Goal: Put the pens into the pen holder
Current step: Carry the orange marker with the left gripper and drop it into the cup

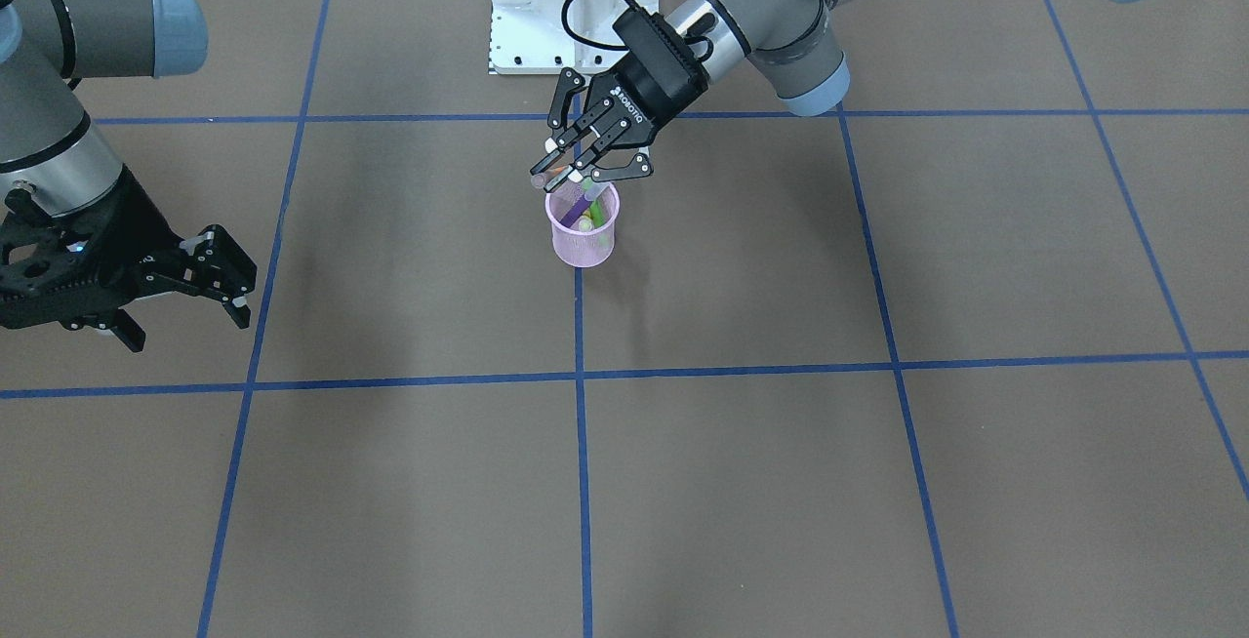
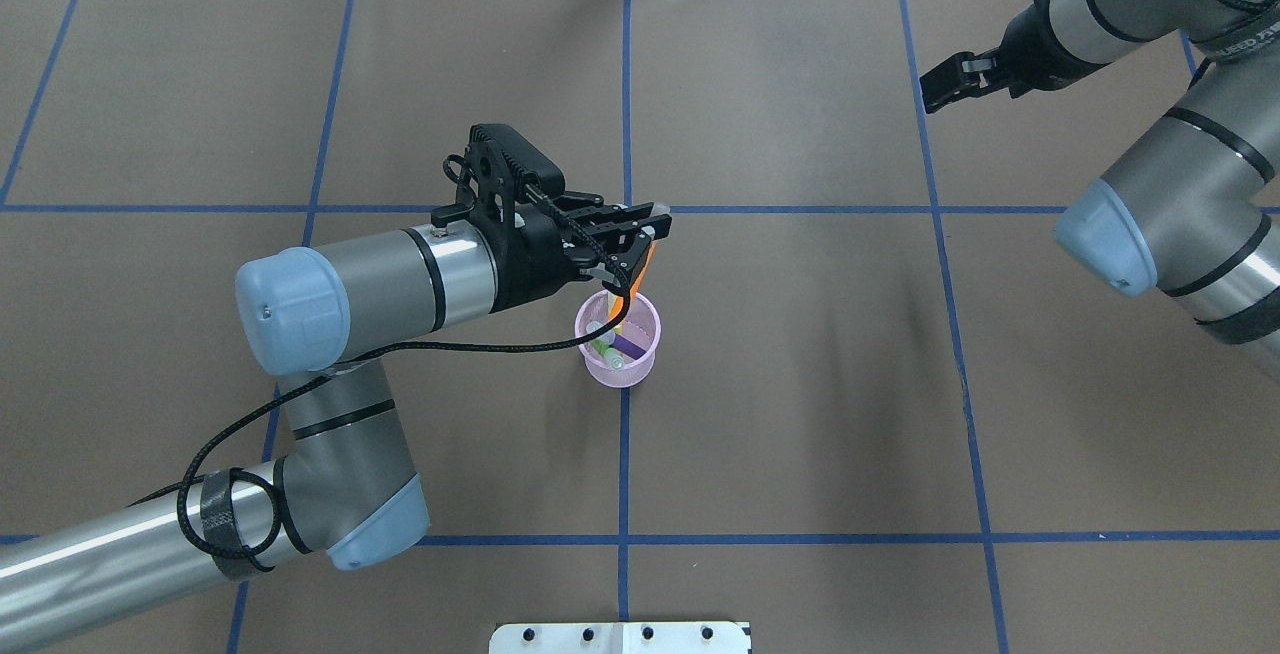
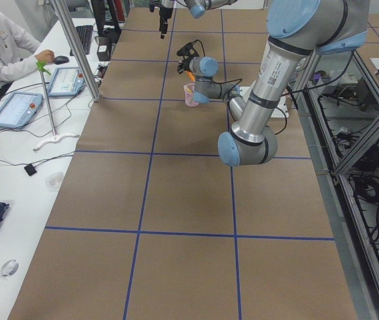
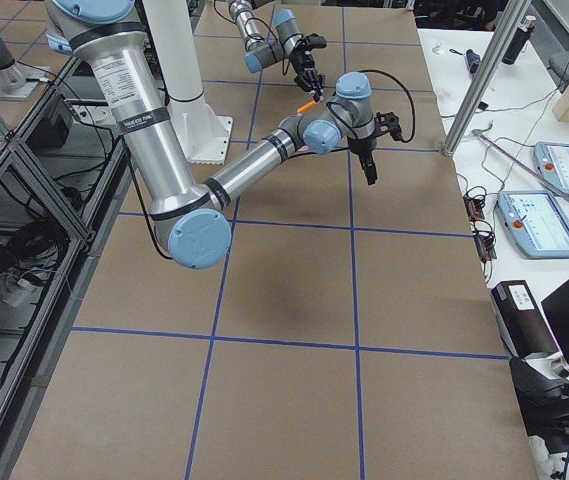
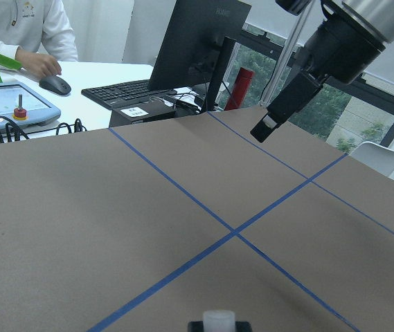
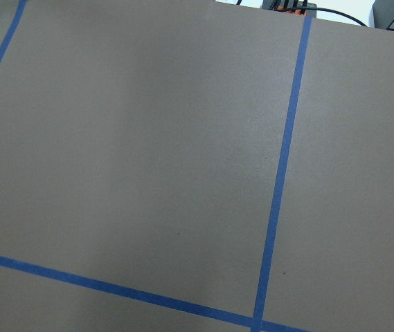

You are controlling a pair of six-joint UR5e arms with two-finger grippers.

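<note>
Overhead exterior puts the pen holder (image 2: 619, 374) near the middle of the tabletop (image 2: 820, 414), standing on a blue tape line (image 2: 624, 464). The purple pen (image 2: 632, 345) and the green pen (image 2: 602, 346) lie crossed inside it. The orange pen (image 2: 634, 279) slants over the far rim, its lower end seemingly just inside the mouth. The left claw (image 2: 645, 234) is clamped on its upper part. The right claw (image 1: 185, 319) hangs spread and empty, well apart to the right.

Released at this slant, the orange pen could lever on the rim and drop outside, or jam on the two crossed pens and stick up. The holder looks light (thin mesh, nothing bracing it). A sideways push from the pen, or from the fingers just above the rim, could tip it and spill all three.

White ROBOTIQ lettering (image 1: 625, 103) reads on the left claw's body in the front-facing view. Lettering on the right arm is cut off and cannot be read whole.
</note>
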